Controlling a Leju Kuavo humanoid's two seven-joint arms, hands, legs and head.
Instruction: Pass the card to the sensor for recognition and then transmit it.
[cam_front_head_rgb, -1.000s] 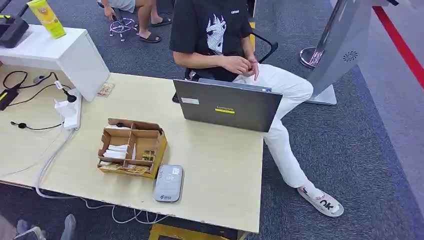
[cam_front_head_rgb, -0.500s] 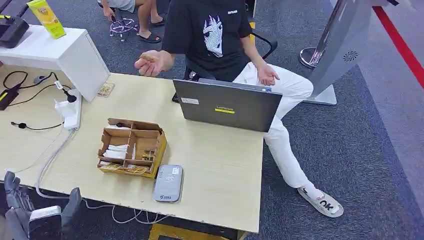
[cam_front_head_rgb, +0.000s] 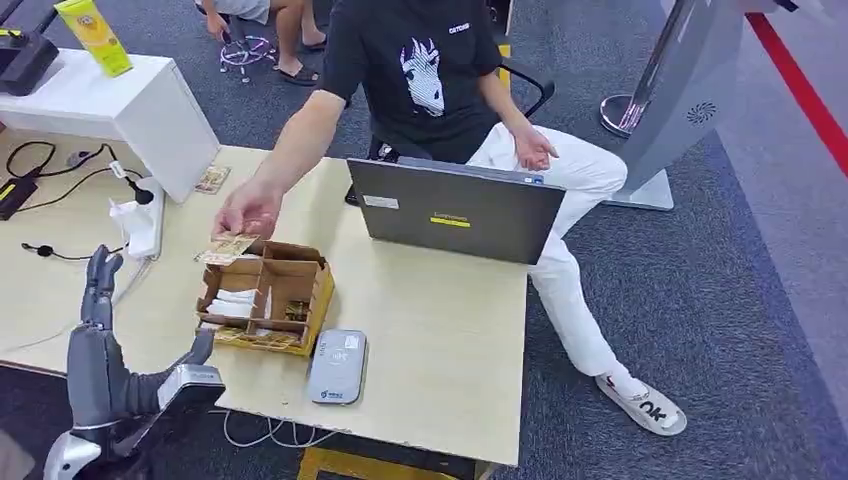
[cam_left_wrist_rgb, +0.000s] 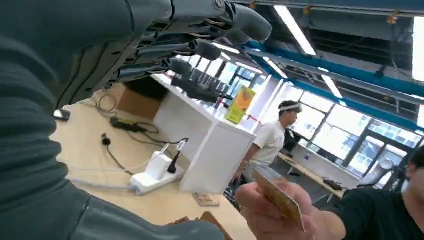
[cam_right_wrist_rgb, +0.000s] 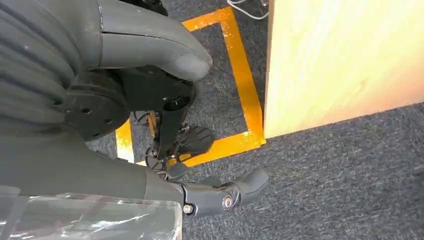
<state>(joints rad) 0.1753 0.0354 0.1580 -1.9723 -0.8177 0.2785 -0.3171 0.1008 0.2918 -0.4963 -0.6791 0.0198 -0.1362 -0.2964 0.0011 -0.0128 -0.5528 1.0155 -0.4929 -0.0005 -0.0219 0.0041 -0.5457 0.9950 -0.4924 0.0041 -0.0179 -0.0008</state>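
Card (cam_front_head_rgb: 227, 248) is pinched in the person's hand (cam_front_head_rgb: 247, 210), held out over the far left corner of the cardboard organizer (cam_front_head_rgb: 265, 295) on the bench (cam_front_head_rgb: 430, 330). Your left hand (cam_front_head_rgb: 105, 350) is raised at the near left, fingers spread and holding nothing. Right hand (cam_right_wrist_rgb: 150, 100) hangs by the floor, looks empty, fingers loosely apart. So you haven't taken the card yet; the sensor (cam_front_head_rgb: 337, 366) scan near the organizer and the handover are all ahead.
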